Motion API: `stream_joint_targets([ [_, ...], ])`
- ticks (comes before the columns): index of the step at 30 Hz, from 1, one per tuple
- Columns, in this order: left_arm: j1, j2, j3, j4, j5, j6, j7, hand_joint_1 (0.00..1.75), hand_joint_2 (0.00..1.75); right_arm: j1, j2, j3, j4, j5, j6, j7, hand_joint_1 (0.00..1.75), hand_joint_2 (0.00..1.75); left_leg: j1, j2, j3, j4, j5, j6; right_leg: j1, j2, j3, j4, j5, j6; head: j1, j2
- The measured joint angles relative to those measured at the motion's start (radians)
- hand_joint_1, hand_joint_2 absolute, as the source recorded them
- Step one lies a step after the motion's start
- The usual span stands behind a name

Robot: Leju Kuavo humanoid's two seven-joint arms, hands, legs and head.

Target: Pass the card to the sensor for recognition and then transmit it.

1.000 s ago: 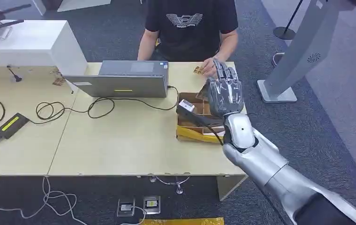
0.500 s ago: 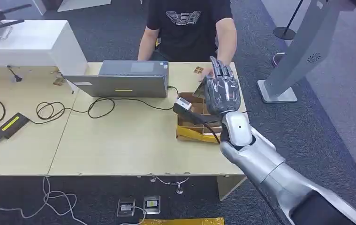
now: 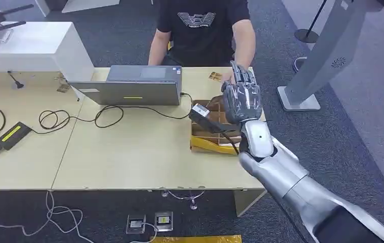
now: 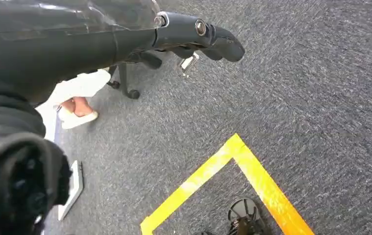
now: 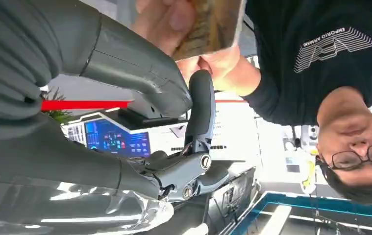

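The card sits in a person's hand at the desk's far right corner, just beside the robot's right hand, fingers spread and upright above the cardboard box. Left hand hangs over carpet, its grip unclear.

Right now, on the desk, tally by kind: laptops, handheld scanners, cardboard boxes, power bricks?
laptop: 1
scanner: 0
cardboard box: 1
black power brick: 1
Total: 3
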Motion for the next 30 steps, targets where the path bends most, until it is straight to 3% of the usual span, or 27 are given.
stream_joint_targets([
  [1, 0.0, 0.0, 0.0, 0.0, -0.001, 0.0, 0.0, 0.0, 0.0, 0.0, -0.001, 0.0, -0.001, 0.0, 0.003, 0.002, 1.75, 1.75, 0.0, 0.0, 0.0, 0.0, 0.0, 0.0, 0.0, 0.0, 0.0, 0.0, 0.0, 0.0, 0.0, 0.0],
  [2, 0.0, 0.0, 0.001, 0.0, -0.002, 0.0, 0.0, 0.0, 0.0, 0.0, -0.002, 0.0, -0.001, 0.002, 0.008, 0.006, 0.24, 1.75, 0.0, 0.0, 0.0, 0.0, 0.0, 0.0, 0.0, 0.0, 0.0, 0.0, 0.0, 0.0, 0.0, 0.0],
  [3, 0.0, 0.0, 0.001, 0.0, -0.005, 0.0, 0.0, 0.0, 0.0, 0.001, -0.003, 0.0, -0.003, 0.005, 0.011, 0.011, 0.0, 1.75, 0.0, 0.0, 0.0, 0.0, 0.0, 0.0, 0.0, 0.0, 0.0, 0.0, 0.0, 0.0, 0.0, 0.0],
  [19, 0.001, 0.0, 0.035, 0.0, -0.007, 0.0, -0.012, 0.0, 0.0, 0.019, -0.029, -0.015, -0.056, 0.08, 0.019, 0.053, 0.0, 1.75, 0.0, 0.0, 0.0, 0.0, 0.0, 0.0, 0.0, 0.001, 0.0, 0.0, 0.0, 0.0, 0.0, 0.0],
  [30, 0.007, -0.002, 0.068, 0.0, 0.0, 0.0, -0.026, 0.0, 0.0, 0.018, -0.118, -0.085, -0.103, 0.084, 0.115, 0.154, 0.0, 1.75, -0.001, 0.0, 0.0, 0.0, 0.0, 0.0, 0.0, 0.0, 0.0, 0.0, 0.0, 0.0, 0.0, 0.0],
])
